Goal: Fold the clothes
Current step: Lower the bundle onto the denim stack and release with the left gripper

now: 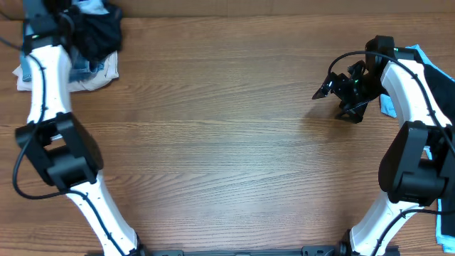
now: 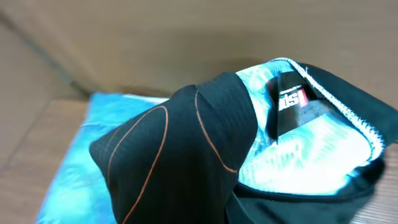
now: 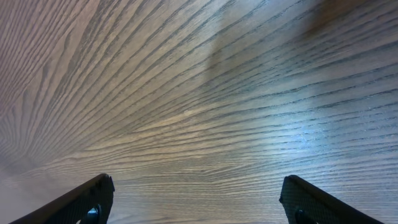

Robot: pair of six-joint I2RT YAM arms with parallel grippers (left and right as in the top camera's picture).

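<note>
Overhead, both arms rise from the near edge of the table (image 1: 227, 163), the left arm (image 1: 50, 99) running up the left side and the right arm (image 1: 416, 99) up the right. Farther in, the right claw (image 1: 340, 99) hangs over bare wood, pointing toward the middle, well apart from any cloth. The right wrist view shows its fingers (image 3: 81, 202) spread wide at the lower corners, with only wood grain between them. Just behind that arm, at the right edge, lies a blue garment (image 1: 421, 53) with a black part beside it. At the far left corner sits the heap of clothes (image 1: 96, 50): a black jersey (image 1: 99, 28) bunched on top of a white cloth (image 1: 96, 71). The left claw (image 1: 70, 27) is right at this heap. Its jaws are together, but its fingers are hidden and I cannot tell whether cloth is caught between them. From the left wrist, the jersey (image 2: 168, 155) bulges close to the lens, black with thin orange lines. Its light blue inside and a black label (image 2: 292, 99) show at the right. Blue cloth (image 2: 74, 162) lies under it at the left, and a tan wall (image 2: 155, 43) stands behind.
</note>
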